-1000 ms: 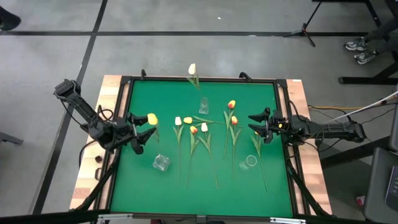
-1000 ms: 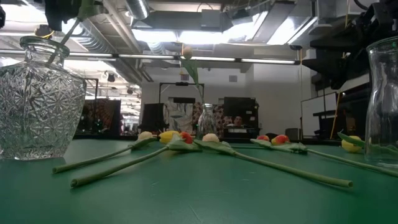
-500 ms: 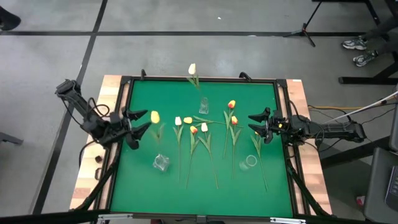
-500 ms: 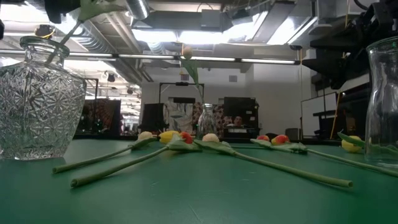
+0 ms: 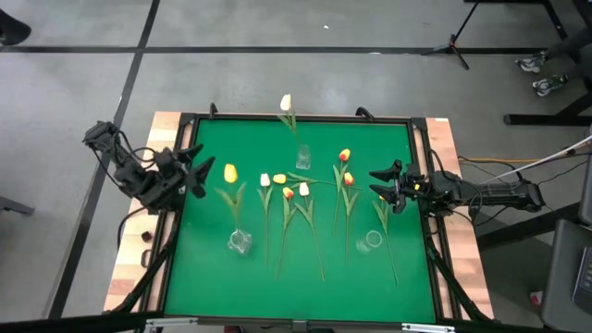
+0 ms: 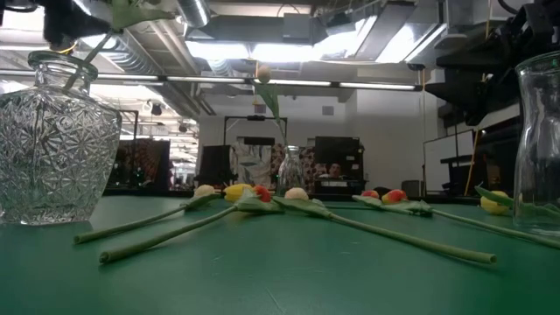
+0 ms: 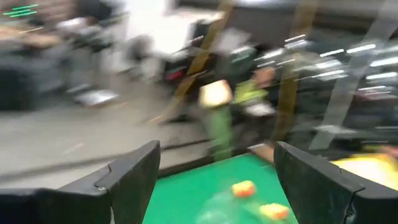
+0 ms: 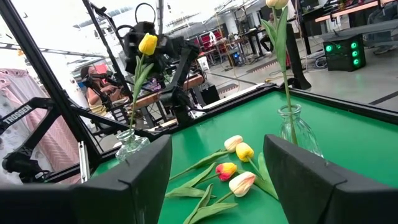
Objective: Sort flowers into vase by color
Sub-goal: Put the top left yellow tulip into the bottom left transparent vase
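Flowers (image 5: 305, 199) lie mostly in a loose row across the middle of the green mat (image 5: 213, 277) in the high view, heads toward the far edge. A yellow tulip (image 5: 230, 173) stands in the left vase (image 5: 240, 242), leaning toward the left gripper (image 5: 197, 170). A white tulip (image 5: 286, 103) stands in the far vase (image 5: 302, 156). The right vase (image 5: 370, 241) appears to hold nothing, though glare makes that uncertain. The left gripper sits at the mat's left edge, jaws wide apart, holding nothing. The right gripper (image 5: 382, 185) waits at the right edge, jaws likewise spread and empty.

Low view: the left vase (image 6: 52, 140) is cut glass with a stem rising from its neck. Loose flowers (image 6: 262, 203) lie flat on the mat (image 6: 280, 280), stems pointing toward the camera. The far vase (image 6: 290, 172) carries its white tulip (image 6: 262, 72) upright.

Left wrist view: heavily blurred; both fingers (image 7: 130, 180) stand well apart with nothing between them.

Right wrist view: the fingers (image 8: 140, 174) are spread and empty. Beyond them lie four loose heads (image 8: 236, 165). The yellow tulip (image 8: 147, 43) stands in its vase (image 8: 130, 146); the white tulip (image 8: 277, 4) in the far vase (image 8: 292, 127).
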You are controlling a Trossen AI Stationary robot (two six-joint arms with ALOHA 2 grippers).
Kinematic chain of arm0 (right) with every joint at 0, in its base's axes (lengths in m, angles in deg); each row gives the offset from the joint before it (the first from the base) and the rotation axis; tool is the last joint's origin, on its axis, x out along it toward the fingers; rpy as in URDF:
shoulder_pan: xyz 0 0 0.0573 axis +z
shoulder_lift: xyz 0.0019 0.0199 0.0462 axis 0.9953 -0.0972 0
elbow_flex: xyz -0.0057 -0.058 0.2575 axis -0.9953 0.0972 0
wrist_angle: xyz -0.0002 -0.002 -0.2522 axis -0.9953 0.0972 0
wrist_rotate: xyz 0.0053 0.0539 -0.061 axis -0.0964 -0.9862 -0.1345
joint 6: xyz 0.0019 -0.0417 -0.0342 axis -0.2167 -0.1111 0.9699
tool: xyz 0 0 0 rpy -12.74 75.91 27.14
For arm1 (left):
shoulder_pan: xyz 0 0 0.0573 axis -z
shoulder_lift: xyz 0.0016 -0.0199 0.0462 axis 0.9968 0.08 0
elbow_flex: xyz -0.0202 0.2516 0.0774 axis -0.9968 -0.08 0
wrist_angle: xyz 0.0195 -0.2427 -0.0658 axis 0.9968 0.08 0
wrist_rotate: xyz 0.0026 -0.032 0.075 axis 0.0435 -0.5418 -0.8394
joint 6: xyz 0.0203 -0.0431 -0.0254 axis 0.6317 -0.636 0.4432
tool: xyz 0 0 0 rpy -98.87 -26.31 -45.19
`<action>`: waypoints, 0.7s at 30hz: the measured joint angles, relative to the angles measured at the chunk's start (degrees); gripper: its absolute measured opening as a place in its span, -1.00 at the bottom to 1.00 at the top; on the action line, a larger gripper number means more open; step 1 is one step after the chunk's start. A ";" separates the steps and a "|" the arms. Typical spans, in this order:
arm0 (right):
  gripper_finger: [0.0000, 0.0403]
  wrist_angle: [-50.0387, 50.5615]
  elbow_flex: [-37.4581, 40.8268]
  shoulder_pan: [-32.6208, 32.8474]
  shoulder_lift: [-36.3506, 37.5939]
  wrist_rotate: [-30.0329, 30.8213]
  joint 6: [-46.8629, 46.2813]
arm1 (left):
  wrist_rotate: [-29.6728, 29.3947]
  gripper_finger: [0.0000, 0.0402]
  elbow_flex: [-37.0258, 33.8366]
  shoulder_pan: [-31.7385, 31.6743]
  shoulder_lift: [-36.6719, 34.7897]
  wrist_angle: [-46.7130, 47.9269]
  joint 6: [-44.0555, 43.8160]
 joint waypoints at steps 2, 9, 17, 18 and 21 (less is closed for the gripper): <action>0.26 0.00 -0.01 0.00 0.00 0.10 0.01 | -0.20 0.54 -0.60 -2.16 -0.10 -0.19 -1.33; 0.26 0.00 0.00 -0.01 -0.01 0.52 -0.01 | -0.53 0.54 -0.73 -8.44 0.03 4.65 -10.14; 0.26 0.02 0.00 0.00 0.00 0.59 0.01 | -0.47 0.54 -0.73 -10.64 0.12 13.87 -22.75; 0.26 0.02 -0.01 -0.02 -0.02 0.59 0.01 | -0.48 0.54 -0.73 -10.65 0.28 15.53 -24.22; 0.26 0.02 0.01 -0.01 -0.01 0.61 0.03 | 0.64 0.54 -0.73 -10.64 0.88 19.84 -28.88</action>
